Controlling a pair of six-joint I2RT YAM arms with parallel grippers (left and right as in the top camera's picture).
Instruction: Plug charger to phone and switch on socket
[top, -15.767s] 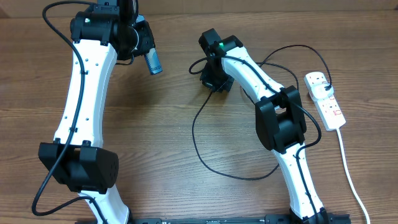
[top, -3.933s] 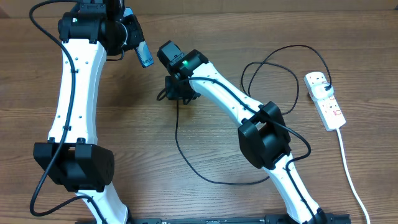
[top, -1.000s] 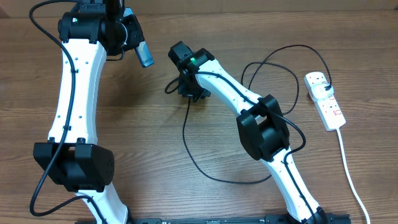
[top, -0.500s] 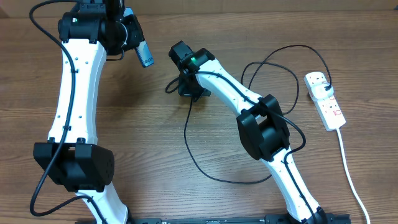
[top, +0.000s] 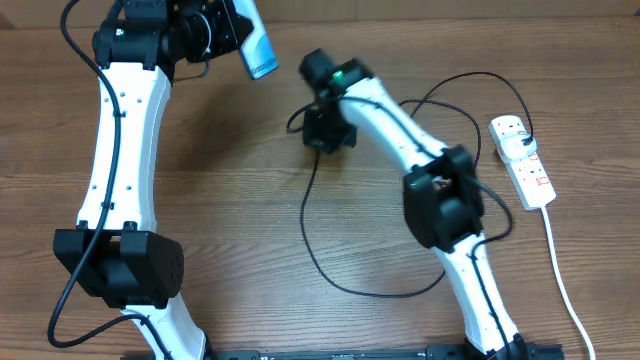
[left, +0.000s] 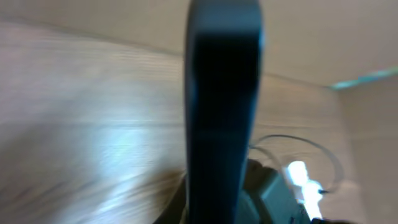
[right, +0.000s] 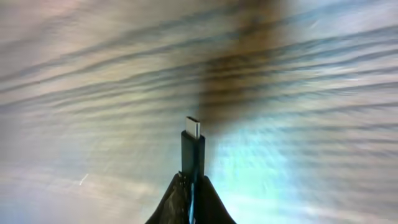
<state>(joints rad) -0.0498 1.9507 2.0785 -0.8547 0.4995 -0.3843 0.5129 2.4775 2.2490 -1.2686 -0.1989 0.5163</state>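
My left gripper (top: 238, 28) is shut on the phone (top: 259, 45) and holds it tilted in the air at the top left. In the left wrist view the phone (left: 222, 106) shows edge-on as a dark upright bar. My right gripper (top: 325, 130) hangs just right of the phone and below it. That gripper (right: 191, 186) is shut on the charger's connector (right: 193, 144), whose metal tip points away over the wood. The charger cable (top: 318, 260) loops across the table to the white socket (top: 528, 165) at the right edge.
The socket's white cord (top: 562, 280) runs down the right side to the front edge. More black cable loops (top: 455, 95) lie behind the right arm. Both arm bases stand near the front edge. The wrist views are blurred.
The left gripper has swung the phone up and to the right. The right gripper has shifted right with the connector, dragging the cable along.
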